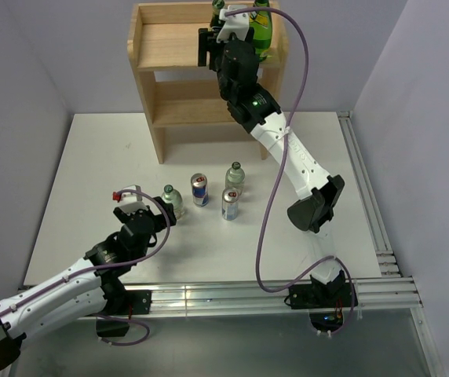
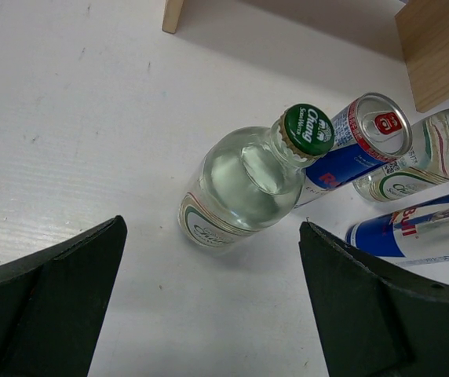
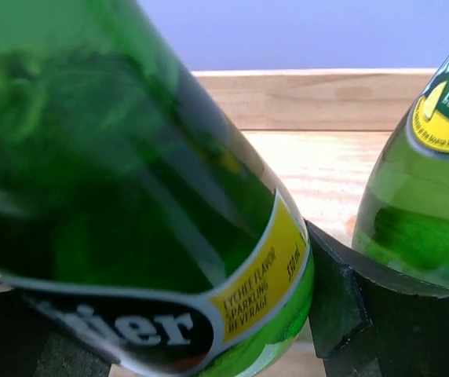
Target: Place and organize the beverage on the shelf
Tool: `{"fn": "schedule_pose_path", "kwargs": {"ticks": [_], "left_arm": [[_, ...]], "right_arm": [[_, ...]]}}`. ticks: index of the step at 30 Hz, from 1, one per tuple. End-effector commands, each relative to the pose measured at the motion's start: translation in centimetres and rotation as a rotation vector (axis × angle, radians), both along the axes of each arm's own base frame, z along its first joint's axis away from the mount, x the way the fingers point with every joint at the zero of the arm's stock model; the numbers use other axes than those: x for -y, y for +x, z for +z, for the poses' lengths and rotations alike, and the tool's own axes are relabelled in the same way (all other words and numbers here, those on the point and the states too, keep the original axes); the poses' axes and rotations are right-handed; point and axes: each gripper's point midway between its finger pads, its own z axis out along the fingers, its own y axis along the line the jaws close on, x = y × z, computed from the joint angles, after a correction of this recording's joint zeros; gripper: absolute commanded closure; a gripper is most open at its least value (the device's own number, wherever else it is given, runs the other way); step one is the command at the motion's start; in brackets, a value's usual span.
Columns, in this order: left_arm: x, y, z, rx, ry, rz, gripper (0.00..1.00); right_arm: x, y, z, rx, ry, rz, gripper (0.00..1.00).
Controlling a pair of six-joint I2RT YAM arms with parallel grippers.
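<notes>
The right claw (image 3: 173,322) is up at the top tier of the shelf (image 1: 162,47), on its right side. Its jaws are partly closed around a green Perrier bottle (image 3: 114,181). A second green bottle (image 3: 428,196) stands just beside it on the same tier. I cannot tell if the held bottle sits flat yet.

The left claw (image 2: 213,267) is wide open and holds nothing. It waits at a clear Chang bottle (image 2: 240,181) on the table in front of the shelf, near two Red Bull cans (image 2: 358,145).

These bottles look like glass. They are likely heavy, smooth, slippery and easy to break. The best place to hold one is around its fat middle, not the thin neck.
</notes>
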Motion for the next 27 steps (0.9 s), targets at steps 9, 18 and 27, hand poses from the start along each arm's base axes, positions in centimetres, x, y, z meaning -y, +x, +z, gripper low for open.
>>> {"fn": "schedule_pose_path", "kwargs": {"ticks": [9,18,27], "left_arm": [[0.6,0.2,0.7,0.026,-0.031,-0.019,0.01],[0.7,0.2,0.6,0.027,-0.028,-0.02,0.01],[0.7,0.2,0.6,0.024,-0.023,-0.023,0.01]], "right_arm": [[4.8,0.0,8.1,0.228,0.193,-0.034,1.0],[4.1,2.1,4.9,0.173,0.179,-0.038,0.91],[3.9,2.2,4.4,0.157,0.199,-0.033,0.91]]}}
